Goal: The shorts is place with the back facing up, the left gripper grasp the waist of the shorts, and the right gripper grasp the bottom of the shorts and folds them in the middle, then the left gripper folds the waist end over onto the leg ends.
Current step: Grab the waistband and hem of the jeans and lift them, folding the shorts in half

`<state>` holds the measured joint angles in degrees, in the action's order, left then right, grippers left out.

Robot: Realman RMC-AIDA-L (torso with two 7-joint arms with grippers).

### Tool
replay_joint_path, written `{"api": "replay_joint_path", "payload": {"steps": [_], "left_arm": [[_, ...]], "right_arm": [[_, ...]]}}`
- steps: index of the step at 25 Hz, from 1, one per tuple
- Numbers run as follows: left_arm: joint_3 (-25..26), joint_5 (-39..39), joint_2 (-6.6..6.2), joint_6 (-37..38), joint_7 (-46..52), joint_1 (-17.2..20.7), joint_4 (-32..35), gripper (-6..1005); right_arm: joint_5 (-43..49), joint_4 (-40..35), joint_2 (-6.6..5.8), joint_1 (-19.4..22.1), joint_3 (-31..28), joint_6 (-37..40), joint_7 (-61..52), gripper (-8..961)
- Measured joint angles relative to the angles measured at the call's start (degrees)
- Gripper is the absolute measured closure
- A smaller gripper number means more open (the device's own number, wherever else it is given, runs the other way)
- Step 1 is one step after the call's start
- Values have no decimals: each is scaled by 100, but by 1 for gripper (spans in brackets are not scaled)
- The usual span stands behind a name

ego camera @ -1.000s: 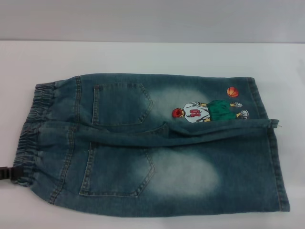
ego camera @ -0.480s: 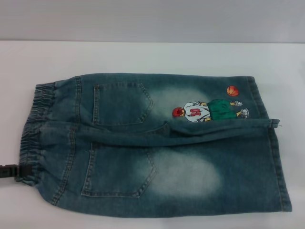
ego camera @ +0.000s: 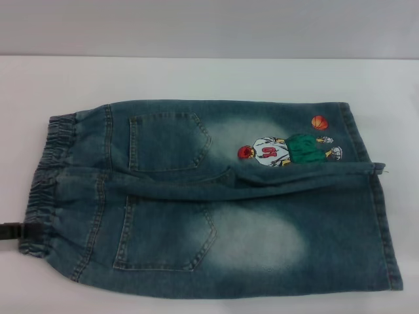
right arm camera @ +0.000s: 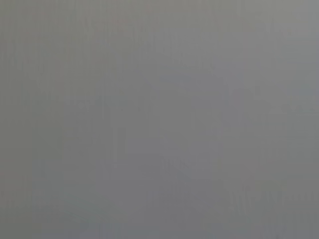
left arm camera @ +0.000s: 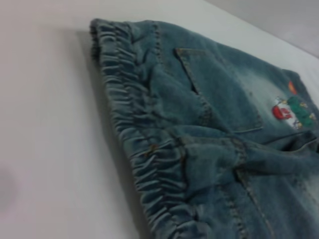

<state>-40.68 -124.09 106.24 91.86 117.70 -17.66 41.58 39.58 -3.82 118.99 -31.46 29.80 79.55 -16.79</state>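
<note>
The shorts [ego camera: 209, 196] lie back side up on the white surface [ego camera: 209, 75], spread flat with their long axis running across me: the waist end [ego camera: 46, 183] with its puckered elastic toward my left, the bottom of the shorts [ego camera: 383, 222] toward my right. My left gripper [ego camera: 14, 230] sits at the near corner of the waistband, low against the surface, just where the elastic edge meets it. My fingers are open, not clamped on the band, but I cannot tell from here whether they are touching it (the cloth hides the tips, and my left wrist view shows only the gathered waistband [left arm camera: 144, 149] close up, no fingers at all).

My right gripper is out of sight in the head view, and its wrist camera shows nothing but plain grey, so it looks well apart from the hems.

That matters for what comes next: the hem end is the right arm's side, and it needs to come in there before any fold can start.

The surface is bare white around the denim, with a pale wall [ego camera: 209, 26] behind it.
</note>
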Motion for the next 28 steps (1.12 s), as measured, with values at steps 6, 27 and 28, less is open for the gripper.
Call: {"api": "replay_joint_path", "payload": {"steps": [6, 27, 28], "left_arm": [[34, -256, -48, -9, 132, -111, 7, 231], [-2, -556, -63, -19, 281, -336, 8, 236], [-3, -557, -65, -19, 281, -336, 8, 237]], "right_arm": [[-4, -14, 0, -20, -1, -19, 0, 147], [-4, -4, -9, -62, 0, -72, 47, 148], [-4, -2, -9, -62, 0, -72, 48, 148]]}}
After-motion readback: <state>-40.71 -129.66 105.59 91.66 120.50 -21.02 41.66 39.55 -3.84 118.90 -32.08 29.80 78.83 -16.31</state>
